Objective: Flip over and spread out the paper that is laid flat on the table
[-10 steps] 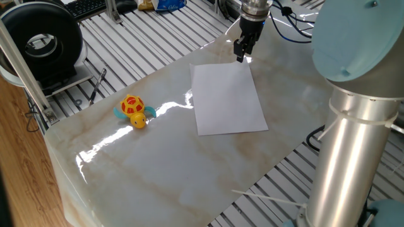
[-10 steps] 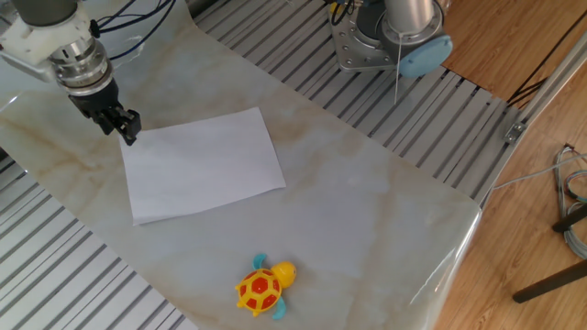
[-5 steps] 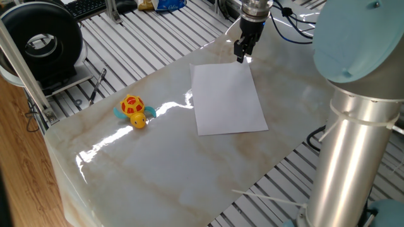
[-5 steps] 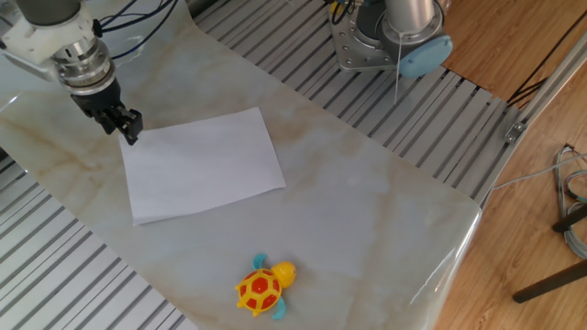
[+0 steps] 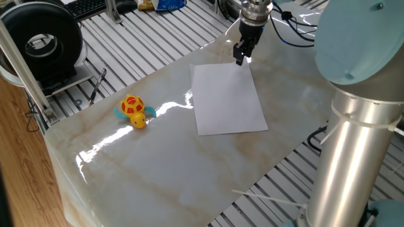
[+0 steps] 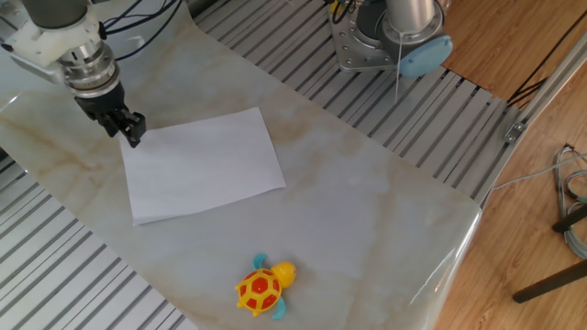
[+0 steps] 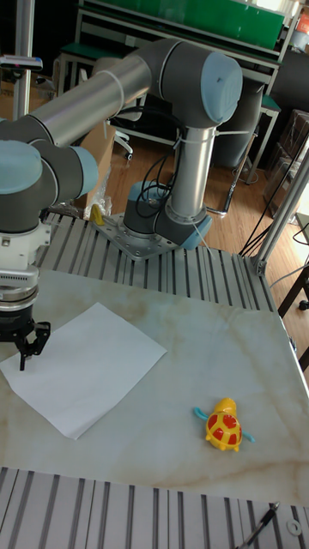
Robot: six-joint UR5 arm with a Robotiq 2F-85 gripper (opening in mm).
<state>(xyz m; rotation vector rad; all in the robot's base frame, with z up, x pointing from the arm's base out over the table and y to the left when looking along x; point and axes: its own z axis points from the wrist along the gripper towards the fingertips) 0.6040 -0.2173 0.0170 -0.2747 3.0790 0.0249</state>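
One sheet of white paper (image 5: 227,98) lies flat on the table (image 5: 158,157), blank side up, with one corner away from the gripper curling up slightly. It sits toward the end of the top nearest the gripper, with its long edges running diagonally to the table's edges.

Gripper (image 6: 129,130) hangs right at one corner of the paper, pointing straight down, fingertips just above or maybe touching the surface, can't really tell which. Its fingers look about half open with a clear gap, and nothing is pinched between them as far as the views show. In the tall view the gripper (image 7: 28,349) sits at the sheet's left corner.

Yellow toy turtle (image 6: 261,286) with an orange shell and blue flippers sits well apart from the paper, toward the opposite end of the table.
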